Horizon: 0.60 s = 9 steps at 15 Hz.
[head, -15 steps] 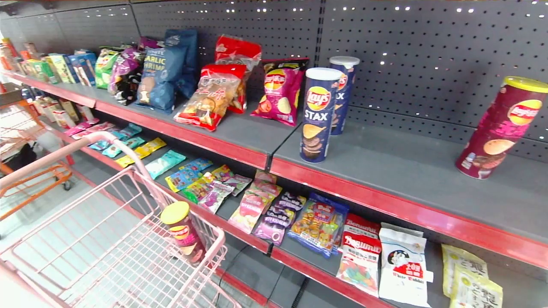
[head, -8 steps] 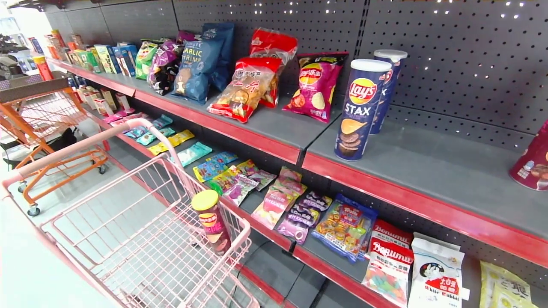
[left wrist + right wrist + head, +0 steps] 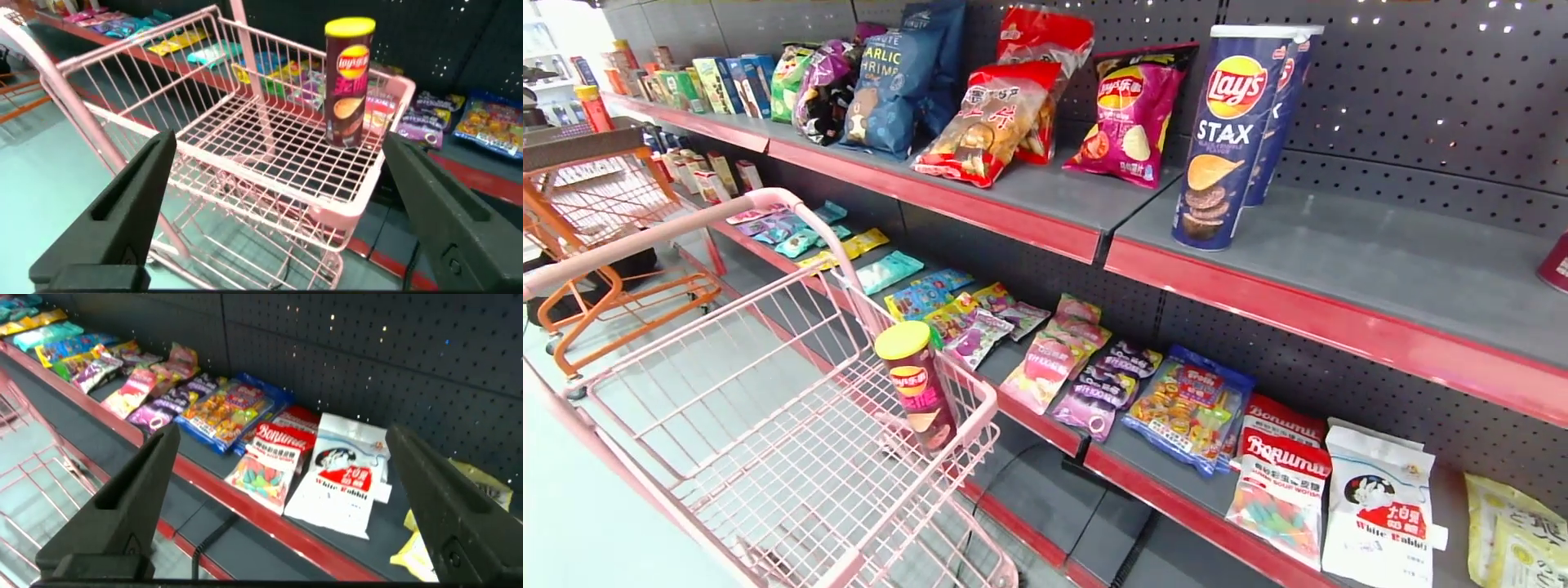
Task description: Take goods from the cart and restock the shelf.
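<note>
Left pincer (image 3: 279,143) is spread wide and empty. The can (image 3: 350,82) stands upright ahead of it, in the cart (image 3: 245,122) corner nearest the shelf. Right pincer (image 3: 279,437) is also spread, over the lower shelf (image 3: 196,467).

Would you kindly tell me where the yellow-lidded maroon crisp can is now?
Head view, left of centre: the maroon can stands upright inside the pink wire cart, in the corner nearest the lower shelf.
</note>
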Motion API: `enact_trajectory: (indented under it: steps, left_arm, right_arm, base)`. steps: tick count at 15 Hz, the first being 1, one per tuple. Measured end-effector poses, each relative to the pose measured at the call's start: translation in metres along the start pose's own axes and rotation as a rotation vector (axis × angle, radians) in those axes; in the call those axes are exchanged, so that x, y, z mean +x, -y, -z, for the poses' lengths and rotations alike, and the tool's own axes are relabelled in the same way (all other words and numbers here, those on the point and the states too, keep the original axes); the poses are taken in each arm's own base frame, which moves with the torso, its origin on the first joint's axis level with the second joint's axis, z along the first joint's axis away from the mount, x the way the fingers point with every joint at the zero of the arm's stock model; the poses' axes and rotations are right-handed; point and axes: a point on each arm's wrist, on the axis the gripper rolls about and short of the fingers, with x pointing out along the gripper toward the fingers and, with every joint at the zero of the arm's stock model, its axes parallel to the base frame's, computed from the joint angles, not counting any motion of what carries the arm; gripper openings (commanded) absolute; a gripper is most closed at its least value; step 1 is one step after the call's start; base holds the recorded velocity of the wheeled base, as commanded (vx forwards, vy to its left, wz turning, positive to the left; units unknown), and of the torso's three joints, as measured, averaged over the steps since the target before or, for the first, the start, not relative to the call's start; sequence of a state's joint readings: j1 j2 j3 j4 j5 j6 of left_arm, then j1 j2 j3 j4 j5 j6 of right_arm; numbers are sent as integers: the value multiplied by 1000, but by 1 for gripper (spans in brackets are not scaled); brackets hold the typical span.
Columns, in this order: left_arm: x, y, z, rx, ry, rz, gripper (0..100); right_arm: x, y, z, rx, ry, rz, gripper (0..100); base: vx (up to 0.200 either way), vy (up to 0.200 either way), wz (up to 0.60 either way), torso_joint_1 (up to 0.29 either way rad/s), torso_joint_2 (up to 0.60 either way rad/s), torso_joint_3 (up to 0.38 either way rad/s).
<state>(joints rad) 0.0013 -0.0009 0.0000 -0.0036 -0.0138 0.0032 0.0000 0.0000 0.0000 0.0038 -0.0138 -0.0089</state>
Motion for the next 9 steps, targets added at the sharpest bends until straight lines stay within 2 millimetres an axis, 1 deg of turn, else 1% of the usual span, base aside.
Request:
enact_trajectory:
  steps: [2,3,6,9]
  left_arm:
    - [0,0,0,1,0,0,100]
    - [0,0,0,1,0,0,100]
    - [0,0,0,4,1,2,100]
    - [0,0,0,4,1,3,100]
  right_arm:
    - [0,0,0,0,0,0,100]
    - [0,0,0,0,0,0,100]
    - [0,0,0,2,1,0,100]
    - [0,0,0,2,1,0,100]
  base:
    - [0,0,0,-137,461,332]
    - [0,0,0,-61,237,188]
    - [0,0,0,-27,85,64]
    - [0,0,0,0,0,0]
